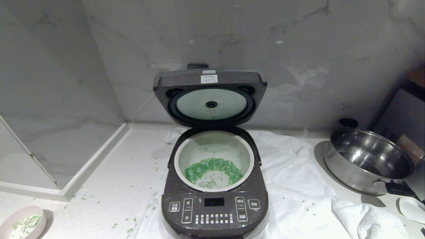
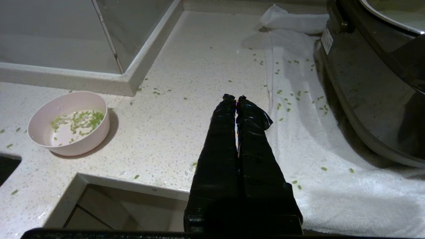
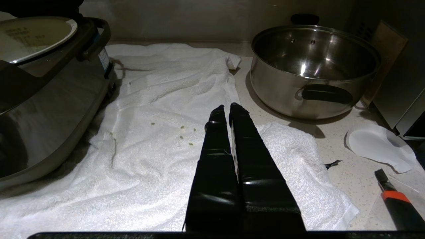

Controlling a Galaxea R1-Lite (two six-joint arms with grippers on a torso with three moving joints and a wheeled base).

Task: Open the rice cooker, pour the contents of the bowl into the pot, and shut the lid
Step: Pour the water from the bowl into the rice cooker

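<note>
- Rice cooker (image 1: 215, 186) centre, lid (image 1: 210, 96) up at 12 o'clock; green grains (image 1: 213, 168) in pot (image 1: 186, 156).
- Bowl (image 1: 20, 214) at 8 o'clock, nearly empty.
- Left gripper (image 2: 236, 98), right gripper (image 3: 225, 109) pinched together, empty.
- Pouring looks done; next: press lid down.

In the head view we lose the rice cooker (image 1: 215, 202) at six o'clock, where its base runs off the frame, and the bowl (image 1: 22, 221) at about eight o'clock is clipped by the corner. The steel pan (image 1: 368, 161) at three o'clock hides the counter behind it, and a pale flat thing (image 1: 411, 208) beside it is cut by the edge; we cannot tell what it is. The button labels on the cooker's panel are too small to read. In the wrist views only a side of the cooker shows, and an orange-and-black tool (image 3: 396, 202), possibly a knife, is cropped at five o'clock.
</note>
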